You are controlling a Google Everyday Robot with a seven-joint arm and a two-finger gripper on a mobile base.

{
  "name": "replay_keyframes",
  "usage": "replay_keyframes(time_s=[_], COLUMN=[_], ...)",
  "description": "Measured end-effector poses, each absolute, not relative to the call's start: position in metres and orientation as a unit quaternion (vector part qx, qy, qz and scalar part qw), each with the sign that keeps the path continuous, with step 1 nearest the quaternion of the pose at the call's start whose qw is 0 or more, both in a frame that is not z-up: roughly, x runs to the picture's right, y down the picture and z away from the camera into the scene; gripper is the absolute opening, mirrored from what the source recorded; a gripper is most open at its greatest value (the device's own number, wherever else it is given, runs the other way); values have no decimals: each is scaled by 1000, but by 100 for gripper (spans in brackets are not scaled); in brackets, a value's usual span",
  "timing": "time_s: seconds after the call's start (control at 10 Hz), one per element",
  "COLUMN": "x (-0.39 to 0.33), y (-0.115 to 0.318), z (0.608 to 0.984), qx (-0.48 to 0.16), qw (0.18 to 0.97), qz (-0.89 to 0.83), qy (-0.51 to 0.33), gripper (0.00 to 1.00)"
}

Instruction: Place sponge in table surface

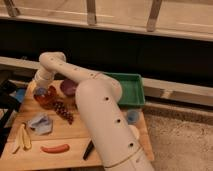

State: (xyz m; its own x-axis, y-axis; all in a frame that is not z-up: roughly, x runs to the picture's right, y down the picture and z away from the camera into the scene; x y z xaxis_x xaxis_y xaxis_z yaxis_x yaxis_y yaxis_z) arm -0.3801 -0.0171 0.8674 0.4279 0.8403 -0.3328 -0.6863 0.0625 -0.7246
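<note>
- Gripper (42, 93), at the left rear of the light-brown wooden plank tabletop (65, 136), is closed on a small light-blue sponge block (40, 91), just above a red bowl (48, 101).
- Floppy grey-blue cloth (41, 123) lies nearer the front.
- Green rectangular plastic tray (131, 91) sits at the right.

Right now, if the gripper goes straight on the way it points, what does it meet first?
The gripper, fingers shut, points down over the picture-left end of the table. First in line looks like the pale-blue sponge at its tip, with the red bowl just beneath; depth there is unclear.
</note>
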Motion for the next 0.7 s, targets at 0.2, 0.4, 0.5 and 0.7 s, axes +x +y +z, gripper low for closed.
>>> replay_keyframes(time_s=[0.2, 0.4, 0.5, 0.7], x=[-353, -325, -311, -281], y=[-22, -18, -14, 0], z=[854, 842, 836, 825], qx=[-426, -418, -415, -413], qw=[726, 732, 735, 736], qz=[533, 533, 533, 536], qy=[-85, -70, -60, -32], gripper=[0, 0, 0, 0])
